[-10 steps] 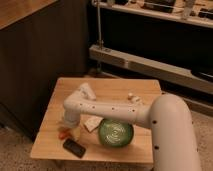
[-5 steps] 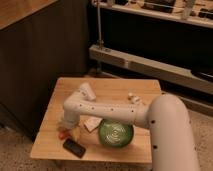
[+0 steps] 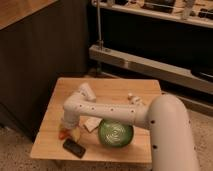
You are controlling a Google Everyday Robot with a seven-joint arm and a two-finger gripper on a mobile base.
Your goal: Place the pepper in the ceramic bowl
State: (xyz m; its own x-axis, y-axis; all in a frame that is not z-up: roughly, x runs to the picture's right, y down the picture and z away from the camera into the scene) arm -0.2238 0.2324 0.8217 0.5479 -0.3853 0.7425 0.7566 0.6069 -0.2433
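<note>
The orange-red pepper [image 3: 62, 134] lies on the wooden table [image 3: 112, 90] near its front left corner. The green ceramic bowl [image 3: 115, 133], with pale rings inside, stands to the right of it near the front edge. My gripper [image 3: 68, 128] points down at the end of the white arm, right at the pepper and touching or almost touching it. The arm reaches in from the right and passes just behind the bowl. The gripper's tip shows below the wrist.
A flat black phone [image 3: 74, 147] lies in front of the pepper at the table's front edge. A small white cup [image 3: 86, 91] lies behind the arm. A pale wrapper [image 3: 90, 123] sits between gripper and bowl. A small white object [image 3: 132, 97] is at the back right. Dark cabinets stand to the left, and a metal shelf stands behind the table.
Hardly any. The arm holds nearly the same pose and the gripper stays down at the pepper. The pepper, bowl and phone have not moved.
</note>
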